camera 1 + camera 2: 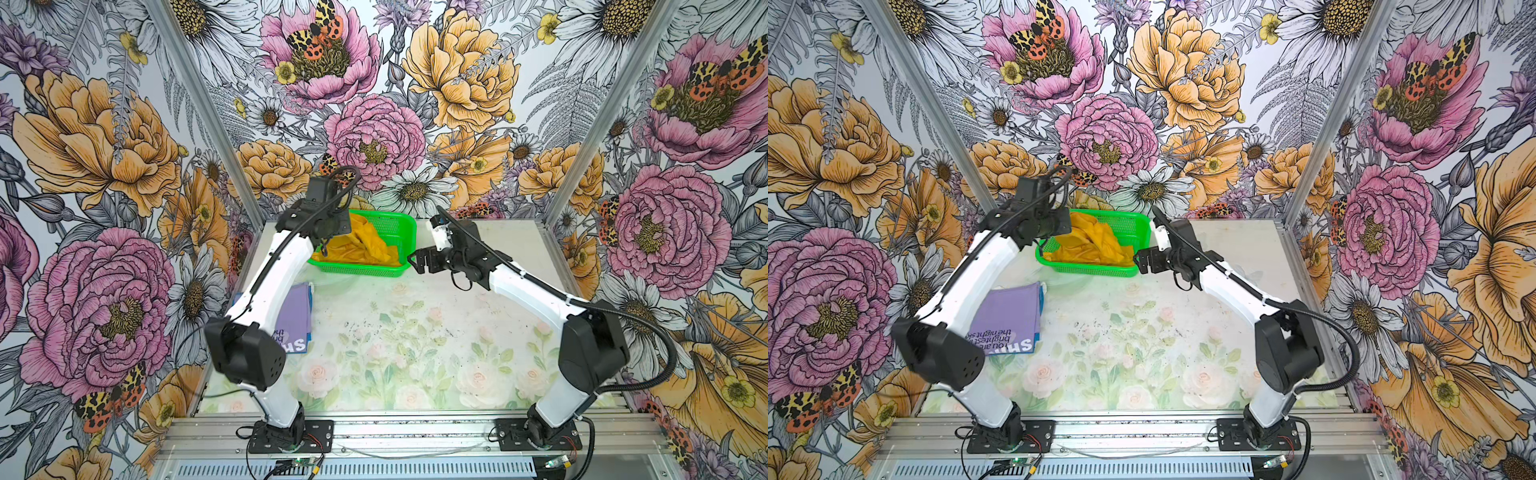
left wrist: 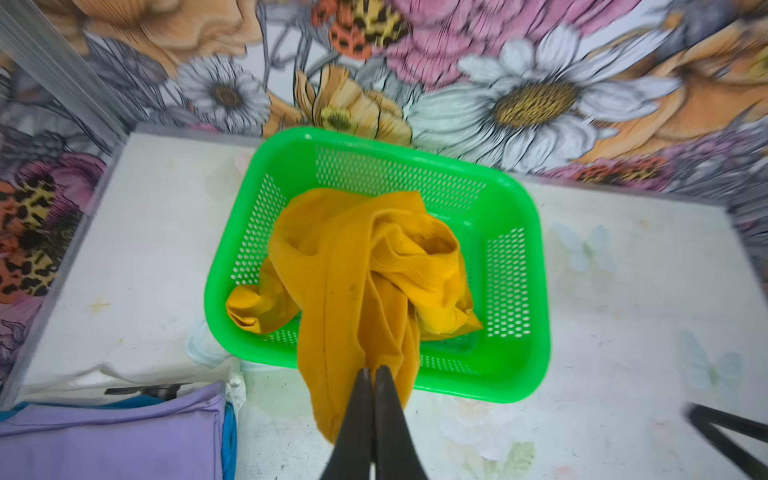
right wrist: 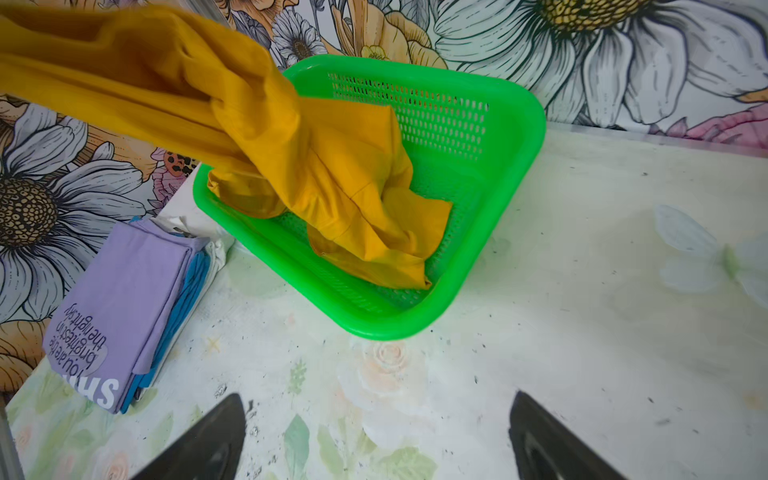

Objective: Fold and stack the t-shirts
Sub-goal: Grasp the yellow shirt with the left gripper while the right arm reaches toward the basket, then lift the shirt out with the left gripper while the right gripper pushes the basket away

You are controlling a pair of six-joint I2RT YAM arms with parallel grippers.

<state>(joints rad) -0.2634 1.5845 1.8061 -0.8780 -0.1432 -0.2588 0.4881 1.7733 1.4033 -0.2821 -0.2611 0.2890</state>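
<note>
A green mesh basket sits at the far edge of the bench, left of its middle and close to the flowered back wall. Near the left edge a folded stack lies flat: a lavender t-shirt with printed text on top, a blue t-shirt showing only as thin edges beneath it, and something white under that. In both top views the left arm crosses over this stack and hides part of it. The mustard-yellow t-shirt is crumpled inside the basket, with one bunched length pulled up and over the basket's near rim. The left end effector is pinched tight on that raised length, above the near rim, so the cloth hangs from its tips and runs back down into the basket, whose walls enclose the rest. The right end effector hovers just beside the basket's near right corner with its jaws spread wide and nothing between them, clear of the shirt.
</note>
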